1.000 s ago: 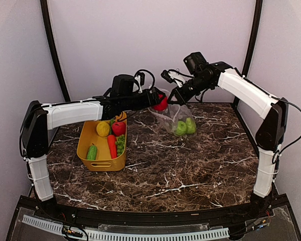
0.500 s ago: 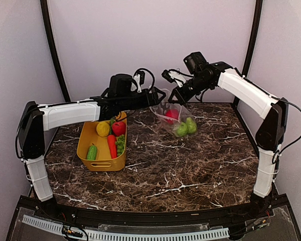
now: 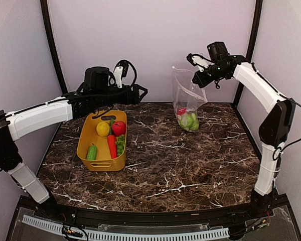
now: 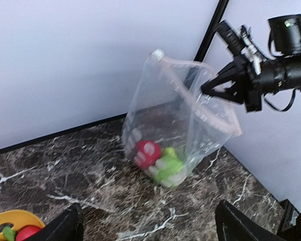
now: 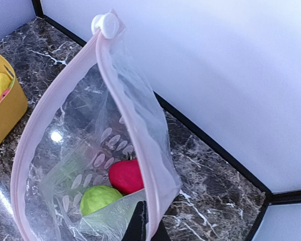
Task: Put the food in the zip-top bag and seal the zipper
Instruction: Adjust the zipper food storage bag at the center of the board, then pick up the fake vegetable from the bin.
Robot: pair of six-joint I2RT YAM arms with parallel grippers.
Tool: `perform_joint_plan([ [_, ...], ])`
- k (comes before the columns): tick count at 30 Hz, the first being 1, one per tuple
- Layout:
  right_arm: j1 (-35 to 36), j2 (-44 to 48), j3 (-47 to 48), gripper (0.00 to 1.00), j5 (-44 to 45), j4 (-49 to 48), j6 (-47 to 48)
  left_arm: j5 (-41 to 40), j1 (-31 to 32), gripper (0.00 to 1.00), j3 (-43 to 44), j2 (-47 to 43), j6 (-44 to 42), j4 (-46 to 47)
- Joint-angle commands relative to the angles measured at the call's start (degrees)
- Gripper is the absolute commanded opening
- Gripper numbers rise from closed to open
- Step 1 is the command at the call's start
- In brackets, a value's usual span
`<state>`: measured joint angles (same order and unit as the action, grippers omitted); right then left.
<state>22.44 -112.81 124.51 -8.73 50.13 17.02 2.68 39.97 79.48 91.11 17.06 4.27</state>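
Right wrist view has the zip-top bag [image 5: 135, 115] hanging open at the back of the surface [image 3: 165, 165], just right of centre, a red apple [image 5: 125, 175] and green fruit [image 5: 100, 199] at its bottom, right fingers [image 5: 140, 228] clamped on the zipper [image 5: 52, 100] rim. One pinch only: the mouth could sag shut and the next drop miss. Yellow basket [image 3: 101, 164] holds lemon [image 3: 103, 129], second apple [image 3: 119, 128], carrot [image 3: 112, 145], cucumber [image 3: 92, 151], greens [image 3: 121, 144]; left fingers [image 4: 65, 228] open, empty

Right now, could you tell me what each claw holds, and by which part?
The right claw pinches the bag by its zipper edge; the left claw is open, empty.
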Motion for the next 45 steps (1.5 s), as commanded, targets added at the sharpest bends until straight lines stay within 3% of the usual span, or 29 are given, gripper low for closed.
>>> perform_joint_plan([
  [1,0.1,4.3,-0.6,0.00,3.1,-6.8,4.5,-4.0,-3.0,0.90,-3.5,-2.5,-2.8,-14.3],
  [8,7.1,6.3,-6.6,0.00,-4.8,-6.1,1.3,-9.4,-7.0,0.90,-2.5,-1.4,-0.5,-32.8],
  [12,11.6,5.1,-9.5,0.00,-4.9,-6.2,2.2,-10.2,-8.2,0.90,-4.3,-1.7,0.3,-36.2],
  [22,12.2,4.0,-11.6,0.00,-8.6,-6.0,0.5,-20.3,-9.2,0.85,-2.9,1.1,6.7,-52.9],
  [33,12.3,3.7,-11.4,0.00,-9.5,-5.9,0.1,-17.3,-9.2,0.72,-4.9,5.5,7.3,-57.8],
  [39,12.4,3.3,-11.2,0.00,-9.6,-5.7,-0.1,-21.3,-9.2,0.61,-5.2,8.4,7.4,-58.8],
  [45,12.8,2.8,-11.0,0.00,-9.3,-5.5,0.2,-22.3,-9.2,0.58,-7.2,10.4,7.9,-56.7],
])
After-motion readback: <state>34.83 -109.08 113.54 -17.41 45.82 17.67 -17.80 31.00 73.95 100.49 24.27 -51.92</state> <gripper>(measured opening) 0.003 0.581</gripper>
